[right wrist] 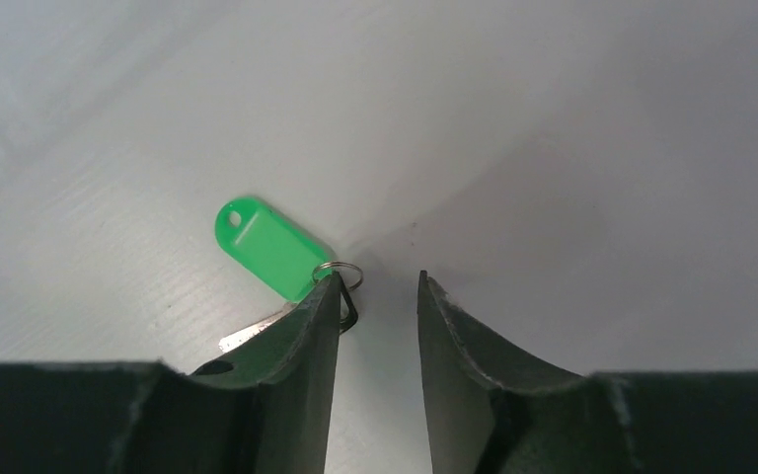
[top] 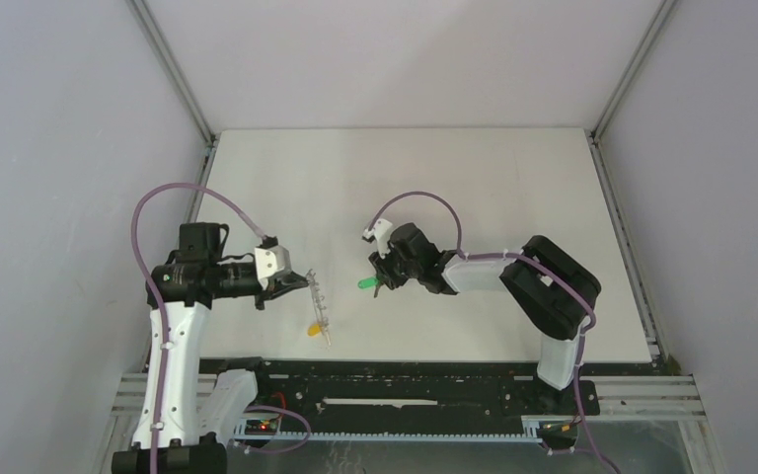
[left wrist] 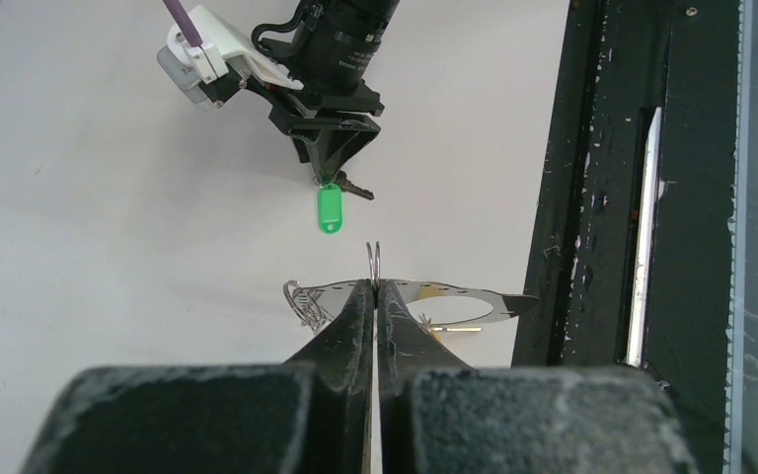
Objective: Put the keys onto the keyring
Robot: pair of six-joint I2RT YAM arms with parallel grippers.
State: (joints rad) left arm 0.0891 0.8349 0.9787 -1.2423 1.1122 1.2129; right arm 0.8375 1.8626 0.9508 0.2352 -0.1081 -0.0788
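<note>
Left fingers (left wrist: 355, 326) are clamping the keyring (left wrist: 498, 301); right fingers (right wrist: 306, 346) are standing apart, green key (right wrist: 268, 247) lying outside them, needing recentring.

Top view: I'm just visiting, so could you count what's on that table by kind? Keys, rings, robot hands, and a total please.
Keys: 2, one green key and one yellow key
Keyring: 1
Hands: 2, the left hand shut on the keyring, the right hand open beside the green key
Total: 5
</note>
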